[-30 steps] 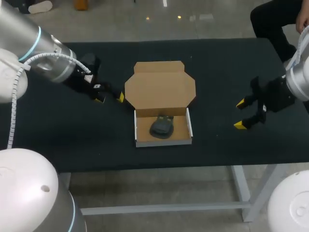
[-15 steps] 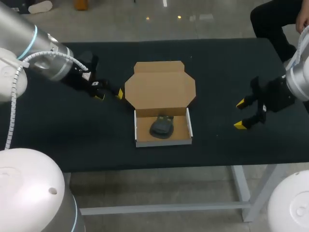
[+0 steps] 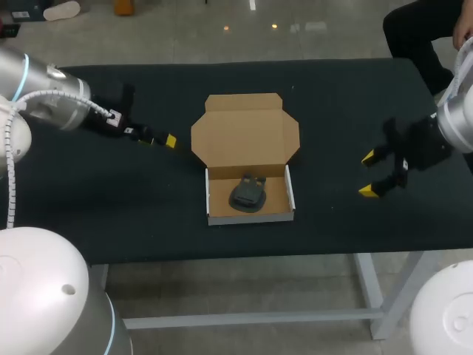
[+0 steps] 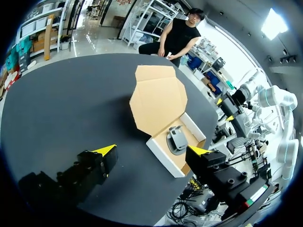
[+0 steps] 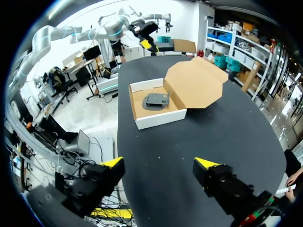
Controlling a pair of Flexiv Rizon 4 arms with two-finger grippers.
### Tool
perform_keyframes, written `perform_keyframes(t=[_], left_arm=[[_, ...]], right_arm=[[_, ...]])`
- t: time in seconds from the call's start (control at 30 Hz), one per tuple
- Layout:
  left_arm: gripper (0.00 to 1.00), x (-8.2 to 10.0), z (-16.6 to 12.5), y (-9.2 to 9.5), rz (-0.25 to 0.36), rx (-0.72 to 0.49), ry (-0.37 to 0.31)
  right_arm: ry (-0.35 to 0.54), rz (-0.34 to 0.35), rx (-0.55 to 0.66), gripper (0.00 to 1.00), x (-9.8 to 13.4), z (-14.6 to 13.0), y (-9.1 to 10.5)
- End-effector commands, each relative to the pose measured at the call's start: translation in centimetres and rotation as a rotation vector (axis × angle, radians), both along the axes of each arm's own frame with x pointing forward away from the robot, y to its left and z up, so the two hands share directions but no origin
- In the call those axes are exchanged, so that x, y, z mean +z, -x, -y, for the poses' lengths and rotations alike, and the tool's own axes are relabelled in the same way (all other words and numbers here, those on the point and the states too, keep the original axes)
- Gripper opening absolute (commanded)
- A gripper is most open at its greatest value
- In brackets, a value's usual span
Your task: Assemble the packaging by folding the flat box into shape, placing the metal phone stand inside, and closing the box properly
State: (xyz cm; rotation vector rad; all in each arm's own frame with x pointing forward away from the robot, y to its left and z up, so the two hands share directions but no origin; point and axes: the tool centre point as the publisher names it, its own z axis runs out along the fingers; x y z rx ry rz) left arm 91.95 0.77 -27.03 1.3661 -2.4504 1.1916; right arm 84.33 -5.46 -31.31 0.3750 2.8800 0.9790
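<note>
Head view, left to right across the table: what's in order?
left gripper, open and empty → box, lid flat open, with the metal phone stand in its tray → right gripper, open and empty

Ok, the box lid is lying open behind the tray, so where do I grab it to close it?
Probably take the lid by its free far edge, near the tuck flap, coming in from the side where the open left gripper is. The lid hinges at the tray, so that edge should give the most leverage.
</note>
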Motion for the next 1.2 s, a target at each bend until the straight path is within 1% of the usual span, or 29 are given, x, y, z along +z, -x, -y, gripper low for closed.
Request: perform_keyframes(t=[0.03,0.2,0.27,0.33,0.37,0.5,0.6,0.77,0.83,0.93,1.2], left_arm=[[1.00,-1.0,0.2,-1.0,0.013,-0.012,0.009],[1.00,-1.5,0.5,-1.9,0.038,-0.028,0.019],[1.00,-1.6,0.5,-2.3,0.064,-0.030,0.014],[1.00,-1.7,0.5,-2.8,0.065,-0.034,0.025],[1.00,-1.8,0.6,-3.1,0.078,-0.031,0.016],[1.00,-2.3,0.6,-4.1,0.093,-0.021,0.003],[1.00,-2.7,0.5,-4.8,0.098,-0.021,0.005],[1.00,-3.3,0.4,-5.9,0.109,-0.048,0.023],[1.00,-3.6,0.3,-6.4,0.113,-0.064,0.042],[1.00,-3.9,0.3,-6.9,0.117,-0.083,0.051],[1.00,-4.7,1.3,-8.2,0.113,-0.159,0.087]], right_arm=[[0.022,-0.005,0.032,1.00,0.9,-0.3,-0.2],[0.068,-0.011,0.100,1.00,1.6,-0.7,-0.8],[0.075,-0.017,0.130,1.00,1.9,-0.9,-1.2],[0.092,-0.016,0.146,1.00,2.2,-1.0,-1.7],[0.096,-0.013,0.156,1.00,2.4,-1.0,-1.9],[0.119,-0.004,0.198,1.00,3.2,-1.4,-2.8],[0.136,0.005,0.234,1.00,3.8,-1.7,-3.5],[0.188,0.019,0.274,1.00,5.0,-2.0,-4.5],[0.192,0.024,0.294,1.00,5.3,-2.2,-4.9],[0.215,0.034,0.313,1.00,5.9,-2.5,-5.4],[0.253,0.057,0.348,1.00,7.0,-3.3,-6.9]])
